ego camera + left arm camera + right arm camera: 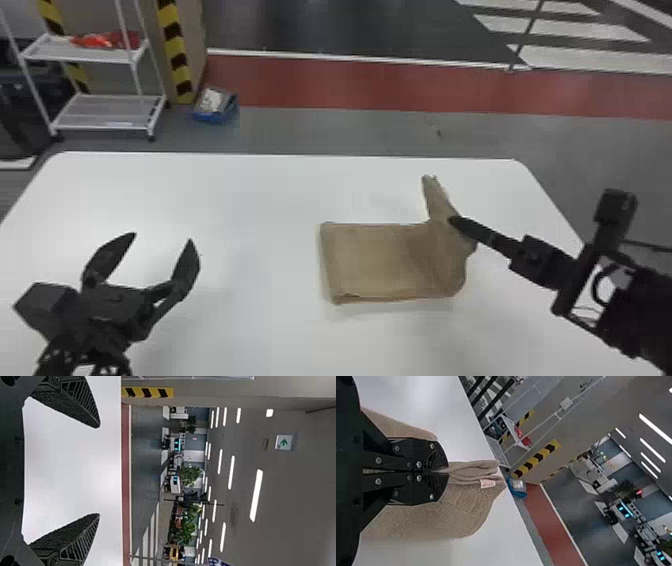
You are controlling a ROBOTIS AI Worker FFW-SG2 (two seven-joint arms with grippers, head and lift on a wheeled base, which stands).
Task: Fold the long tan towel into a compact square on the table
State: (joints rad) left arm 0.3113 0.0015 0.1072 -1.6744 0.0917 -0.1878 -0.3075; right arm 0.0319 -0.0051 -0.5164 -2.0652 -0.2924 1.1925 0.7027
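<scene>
The tan towel lies right of centre on the white table, its left part flat. Its right end is lifted and gripped by my right gripper, with a corner sticking up beyond the fingers. In the right wrist view my right gripper is shut on the bunched layers of the towel, a small tag beside the pinch. My left gripper is held over the table's left side, apart from the towel, fingers spread with nothing between them. The left wrist view has my left gripper open above bare tabletop.
The white table extends beneath both arms, its far edge running across the head view. On the floor beyond stand a white wire shelf, a striped pillar and a blue box.
</scene>
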